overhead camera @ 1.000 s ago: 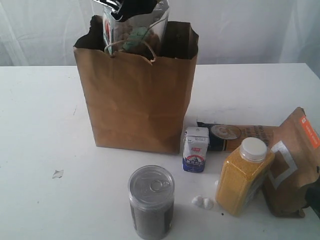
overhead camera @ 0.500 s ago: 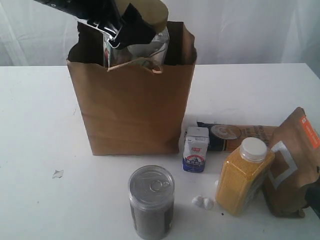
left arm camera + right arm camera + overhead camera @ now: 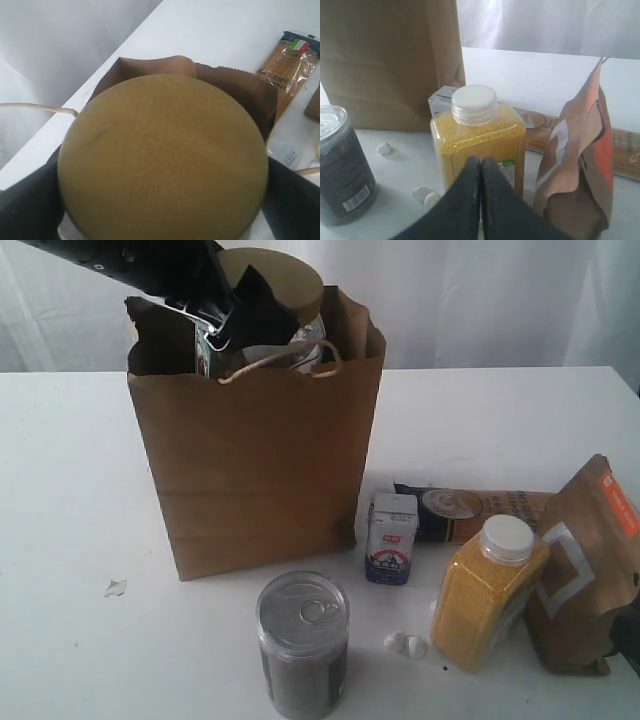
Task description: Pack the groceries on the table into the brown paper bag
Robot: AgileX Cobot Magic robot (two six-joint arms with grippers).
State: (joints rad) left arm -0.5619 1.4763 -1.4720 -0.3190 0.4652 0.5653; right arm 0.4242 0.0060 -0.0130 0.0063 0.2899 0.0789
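Paper bag [image 3: 255,470] now sits nearer, gold-lid jar [image 3: 275,280] lower in its mouth. Left gripper [image 3: 161,210] clamps jar for lowering; right gripper [image 3: 481,172], pinched together, idles right of bag.

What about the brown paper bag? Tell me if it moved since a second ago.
Yes: the brown paper bag shifted left and toward the camera; its bottom edge now nearly reaches the unmoved pull-tab can.

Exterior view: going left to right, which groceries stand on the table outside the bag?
pull-tab can → small white-blue carton → yellow-grain bottle → brown pouch with orange label. The spaghetti packet lies behind the carton and the bottle, so it is left out.
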